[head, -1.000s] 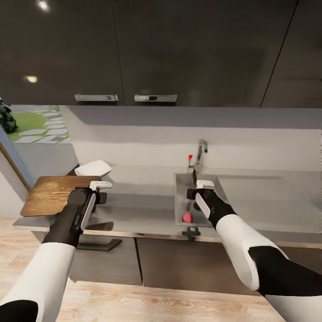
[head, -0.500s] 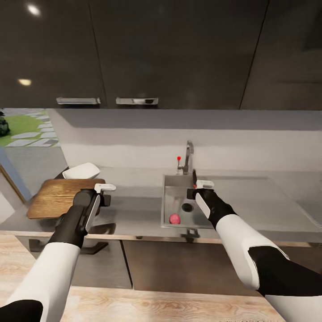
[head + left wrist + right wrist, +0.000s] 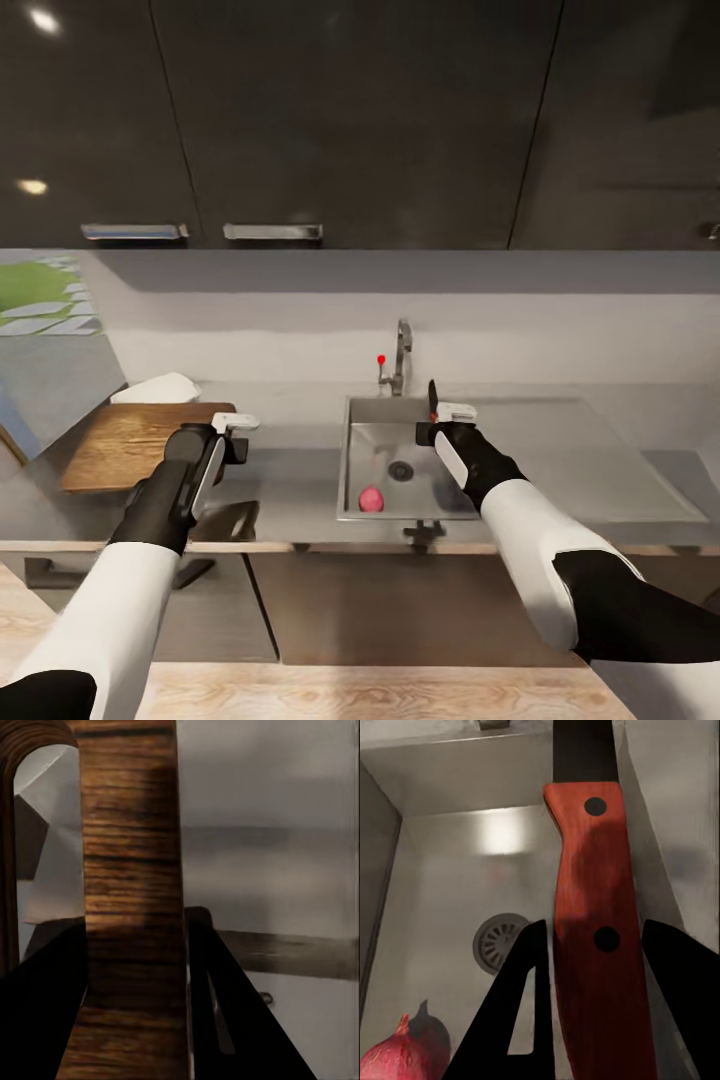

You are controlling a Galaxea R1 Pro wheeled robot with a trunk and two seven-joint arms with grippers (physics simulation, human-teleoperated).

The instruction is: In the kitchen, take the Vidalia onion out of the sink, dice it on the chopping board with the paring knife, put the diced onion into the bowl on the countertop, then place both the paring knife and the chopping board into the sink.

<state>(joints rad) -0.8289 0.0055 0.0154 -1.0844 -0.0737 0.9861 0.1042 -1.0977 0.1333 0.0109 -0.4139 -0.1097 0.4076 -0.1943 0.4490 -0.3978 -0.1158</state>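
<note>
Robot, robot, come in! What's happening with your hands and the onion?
Left gripper shut on chopping board. Right gripper shut on paring knife. Vidalia onion in sink, untouched.

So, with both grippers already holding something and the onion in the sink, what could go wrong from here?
1. The Vidalia onion lies in the sink, but the right gripper is shut on the paring knife and the left gripper on the chopping board; neither is free to take it.
2. The knife's blade points up beside the faucet; a careless move might hit it.
3. The bowl sits just behind the board; shifting the board may push it.
</note>
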